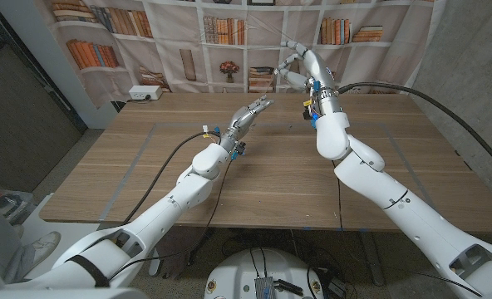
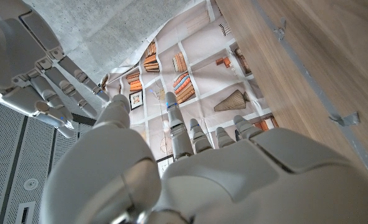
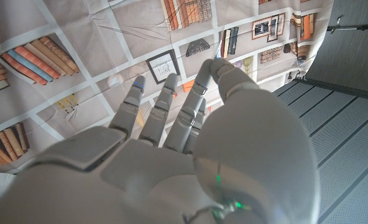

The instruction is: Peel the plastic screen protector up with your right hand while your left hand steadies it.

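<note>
My left hand (image 1: 253, 113) hangs above the middle of the wooden table (image 1: 254, 178), fingers stretched out towards the back, with nothing visible in them; the left wrist view shows its fingers (image 2: 199, 140) straight and the thumb apart. My right hand (image 1: 293, 66) is raised higher, just behind and to the right of it, in front of the backdrop. Its fingers (image 3: 171, 106) reach out with the thumb close against them. The right hand (image 2: 38, 81) also shows in the left wrist view, fingers bent. A faint bright line by its fingertips may be clear plastic; I cannot make out the screen protector for certain.
A cloth backdrop printed with bookshelves (image 1: 229, 37) hangs behind the table. A white socket box (image 1: 140, 93) sits at the table's back left corner. Grey tape lines (image 1: 142, 154) mark the tabletop. A black cable (image 1: 429, 104) loops off my right arm.
</note>
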